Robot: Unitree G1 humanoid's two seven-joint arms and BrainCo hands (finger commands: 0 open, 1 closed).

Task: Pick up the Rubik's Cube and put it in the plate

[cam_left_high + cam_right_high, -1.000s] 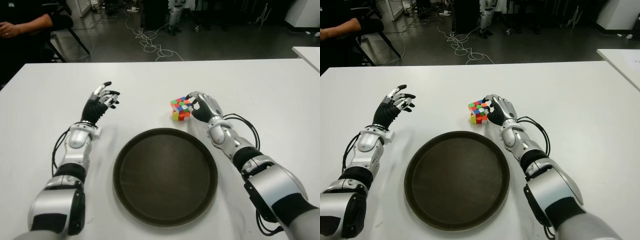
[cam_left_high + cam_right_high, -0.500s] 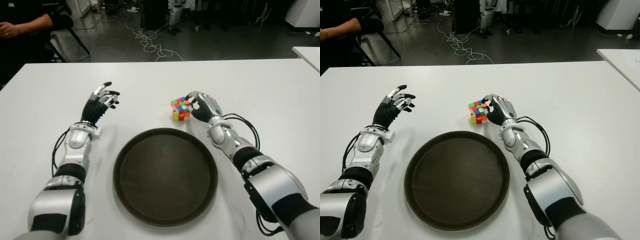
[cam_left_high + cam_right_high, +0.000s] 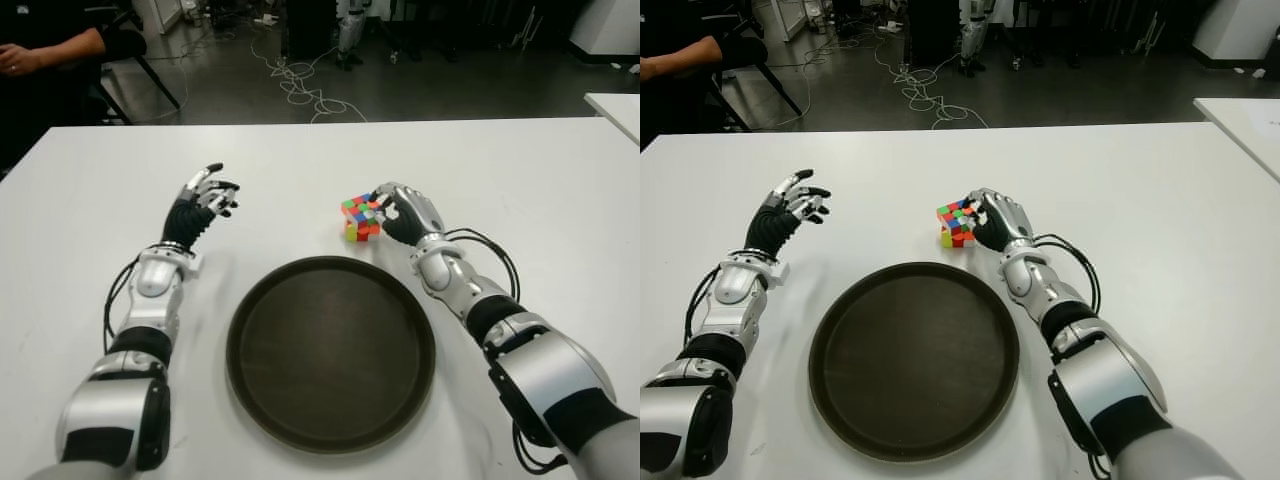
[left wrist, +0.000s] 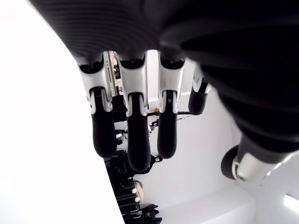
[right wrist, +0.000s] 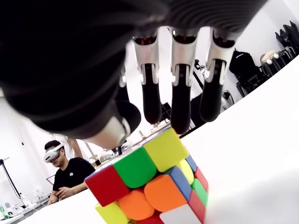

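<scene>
Cube behind plate, on table

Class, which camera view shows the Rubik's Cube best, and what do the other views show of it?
The right wrist view: the Rubik's Cube fills the foreground, coloured squares distinct, with the right hand's fingers just above it. Both eye views show it small on the table, beyond the plate, against the right hand. The left wrist view shows none of it.

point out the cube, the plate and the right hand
cube (image 3: 360,217): left eye view, on its top coloured face.
plate (image 3: 330,350): left eye view, on its bare dark floor.
right hand (image 3: 405,212): left eye view, on the back of the hand beside the cube.
</scene>
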